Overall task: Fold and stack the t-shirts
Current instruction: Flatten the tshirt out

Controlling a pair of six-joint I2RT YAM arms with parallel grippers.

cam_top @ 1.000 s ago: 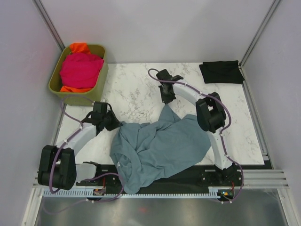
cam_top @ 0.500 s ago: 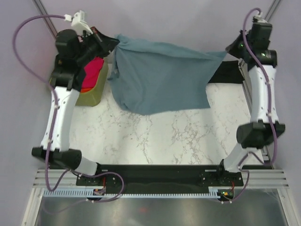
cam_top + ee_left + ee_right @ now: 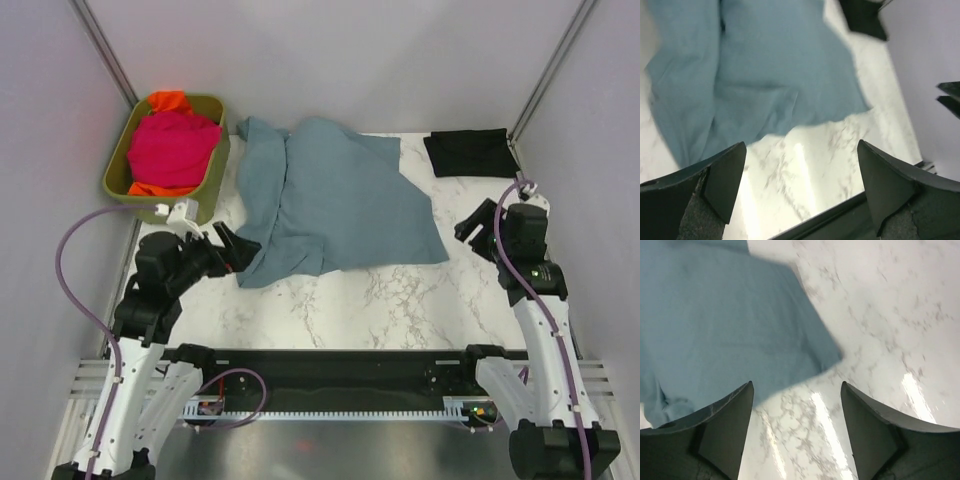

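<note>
Slate blue-grey cloth t-shirt (image 3: 340, 200): lying rumpled, mid-back of the white marble table (image 3: 400, 300)
Left gripper (image 3: 801, 144): wide open, nothing in it, by the shirt's near-left edge
Right gripper (image 3: 796, 384): wide open too, empty

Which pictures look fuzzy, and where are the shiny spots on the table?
Left wrist view: the blue-grey t-shirt looks smeared, and white glare shines on the table. Right wrist view: a little soft, with glare streaks too. Top view: sharp and evenly lit.
</note>
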